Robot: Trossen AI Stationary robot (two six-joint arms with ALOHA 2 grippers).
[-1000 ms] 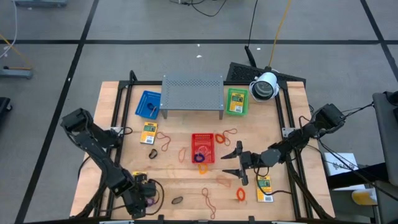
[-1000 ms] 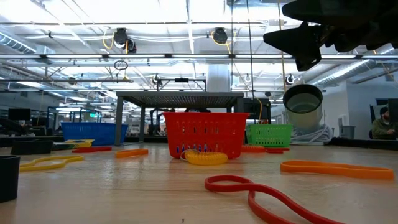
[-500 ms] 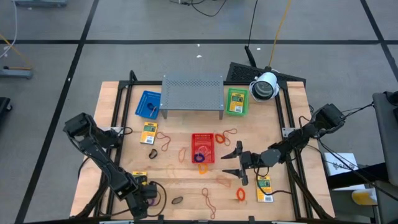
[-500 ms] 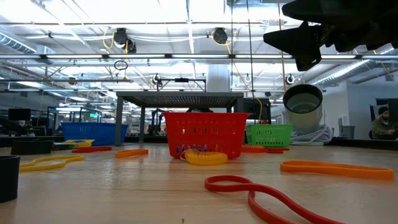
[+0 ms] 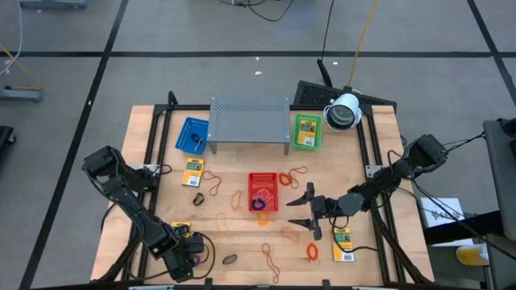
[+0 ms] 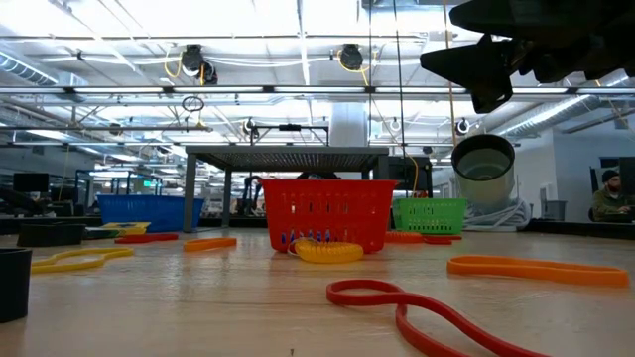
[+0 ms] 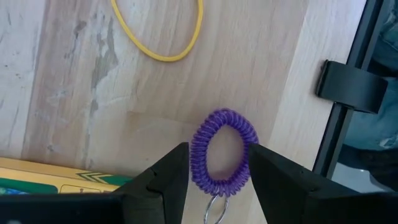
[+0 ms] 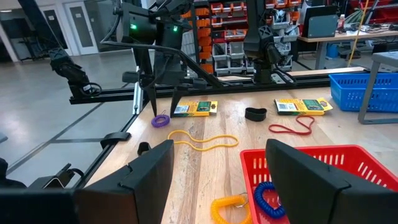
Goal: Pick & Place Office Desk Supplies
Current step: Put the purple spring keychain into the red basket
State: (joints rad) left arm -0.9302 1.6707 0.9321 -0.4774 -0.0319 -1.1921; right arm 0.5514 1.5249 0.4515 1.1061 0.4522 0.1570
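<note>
A purple coil loop (image 7: 199, 158) with a small metal ring lies flat on the wood at the table's near left corner. My left gripper (image 7: 219, 148) points steeply down over it, open, one finger on each side of the coil; the right wrist view shows the same gripper (image 8: 163, 111) and coil (image 8: 160, 121). A yellow-and-green packet (image 7: 56, 177) and a yellow band (image 7: 158, 31) lie close by. My right gripper (image 5: 302, 211) hangs level and open to the right of the red basket (image 5: 263, 192), holding nothing. My left gripper's fingers (image 7: 171, 177) stand close against the two sides of the purple coil (image 7: 249, 149), coming from above. I cannot tell whether they touch it. The coil lies flat on the table.
Blue basket (image 5: 193, 134), grey rack (image 5: 250, 121) and green basket (image 5: 306, 131) stand along the far side. More packets (image 5: 193, 171) (image 5: 343, 244) and loose bands, such as an orange one (image 5: 312, 252), lie scattered. The black frame rail (image 7: 348, 87) runs beside the coil.
My left arm has sunk a little and its gripper has tipped slightly steeper over the near left corner; the gap between its fingers looks unchanged. My right arm has kept still.
</note>
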